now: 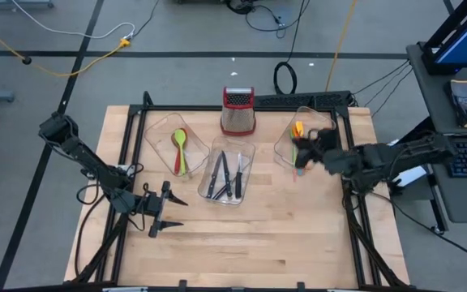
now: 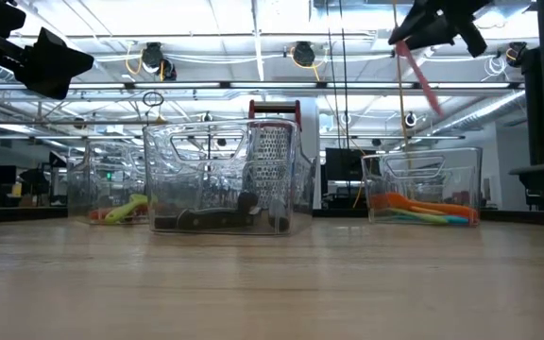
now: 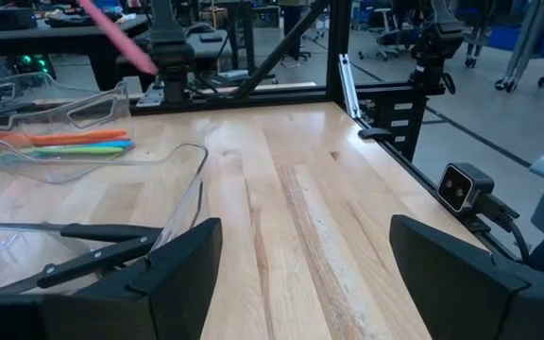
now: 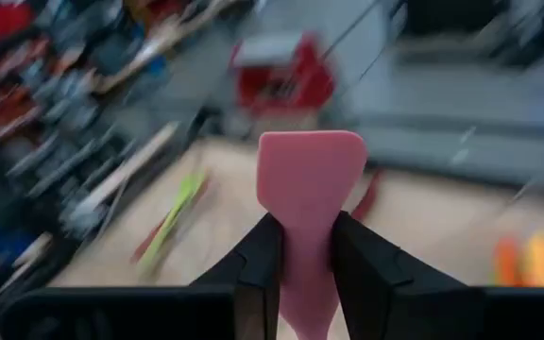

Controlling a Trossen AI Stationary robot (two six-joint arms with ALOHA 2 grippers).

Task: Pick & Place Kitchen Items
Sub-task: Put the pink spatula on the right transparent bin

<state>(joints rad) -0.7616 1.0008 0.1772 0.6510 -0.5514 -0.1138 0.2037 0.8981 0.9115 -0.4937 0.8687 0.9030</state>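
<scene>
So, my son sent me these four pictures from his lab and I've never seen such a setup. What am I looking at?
It is a robot with two dark arms at a wooden table. One picture looks straight down, one looks level across the tabletop, and two come from cameras on the arms' wrists. On the table stand three clear tubs: one with a green and a red spoon, one with black-handled knives, one with orange and yellow utensils. Behind them is a steel box grater. The right gripper holds a pink spatula above the right-hand tub. The left gripper waits open near the table's front.
</scene>
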